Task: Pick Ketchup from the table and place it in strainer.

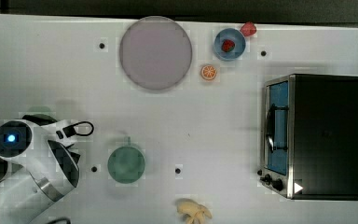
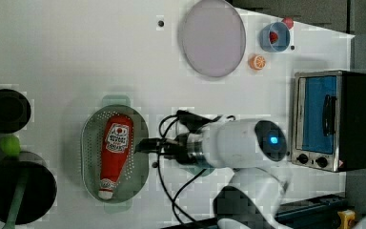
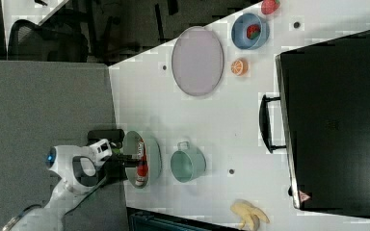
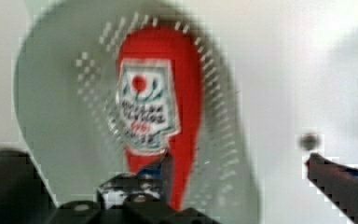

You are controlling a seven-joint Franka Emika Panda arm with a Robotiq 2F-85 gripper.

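Ketchup bottle (image 2: 115, 155): red, white label, lying flat inside the mint-green strainer (image 2: 91, 148), cap toward 6 o'clock in the left view; released, nothing gripping it. Gripper (image 2: 140, 145): fingers spread wide, empty, poised at the strainer's 3 o'clock rim in the left view. Dark-green cup (image 1: 126, 164): at 6 o'clock from the greyish-pink plate (image 1: 155, 52) in the top view. Toaster oven (image 1: 313, 136): at 3 o'clock in the top view; orange slice (image 1: 209, 72) beside the plate.
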